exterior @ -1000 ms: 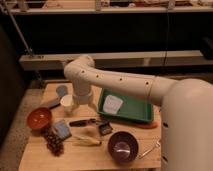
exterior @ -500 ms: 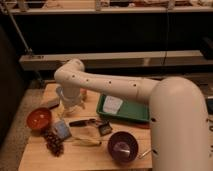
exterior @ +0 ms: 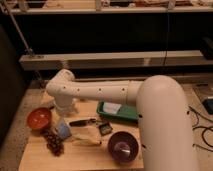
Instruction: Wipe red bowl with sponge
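Note:
The red bowl (exterior: 39,118) sits at the left edge of the wooden table (exterior: 90,159), orange-red and glossy inside. The sponge (exterior: 62,129), a small light-blue pad, lies on the table just right of the bowl. My white arm reaches in from the right, bends at the elbow and points down. The gripper (exterior: 64,111) hangs at its end, just above and behind the sponge and right of the red bowl. It is visible below the wrist.
A dark purple bowl (exterior: 123,146) stands at the front centre. A green tray (exterior: 120,113) holding a white square piece (exterior: 112,107) lies behind it. Grapes (exterior: 52,141), a dark-handled utensil (exterior: 82,121) and a small dark item (exterior: 105,128) lie mid-table.
The arm has swung left across the table. The wrist now hangs closer to the red bowl and the sponge and covers the white cup seen before.

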{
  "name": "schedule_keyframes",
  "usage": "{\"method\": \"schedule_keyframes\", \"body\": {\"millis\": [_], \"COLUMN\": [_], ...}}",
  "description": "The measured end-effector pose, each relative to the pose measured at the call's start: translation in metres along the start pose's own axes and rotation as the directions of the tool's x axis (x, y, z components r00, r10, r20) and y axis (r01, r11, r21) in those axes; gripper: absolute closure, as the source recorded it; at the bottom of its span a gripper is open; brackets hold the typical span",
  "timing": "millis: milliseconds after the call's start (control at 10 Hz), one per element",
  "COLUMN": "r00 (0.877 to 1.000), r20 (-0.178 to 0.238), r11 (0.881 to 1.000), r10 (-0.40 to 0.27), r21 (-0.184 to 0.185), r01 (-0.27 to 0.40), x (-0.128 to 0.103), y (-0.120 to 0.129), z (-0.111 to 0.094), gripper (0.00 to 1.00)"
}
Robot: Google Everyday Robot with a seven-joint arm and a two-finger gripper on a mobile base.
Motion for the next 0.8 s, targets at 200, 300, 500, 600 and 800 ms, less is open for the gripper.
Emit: {"method": "schedule_keyframes", "body": {"millis": [200,300,500,600,800], "r00": [1.000,1.000,1.000,1.000,1.000], "r20": [-0.016,-0.014,-0.016,-0.014,-0.013], "r11": [0.999,0.999,0.999,0.999,0.999], "r10": [0.018,0.020,0.023,0.020,0.024], "r21": [-0.035,-0.036,-0.040,-0.038,-0.038], "r01": [-0.018,-0.020,-0.024,-0.021,-0.024], "x": [0.0077,0.0085,0.0081,0.0084,0.0074], "y": [0.0028,0.0007,0.0041,0.0018,0.0039], "z": [0.0109,0.0119,0.0116,0.0118,0.0126], "gripper": [0.27,0.27,0.27,0.27,0.27]}}
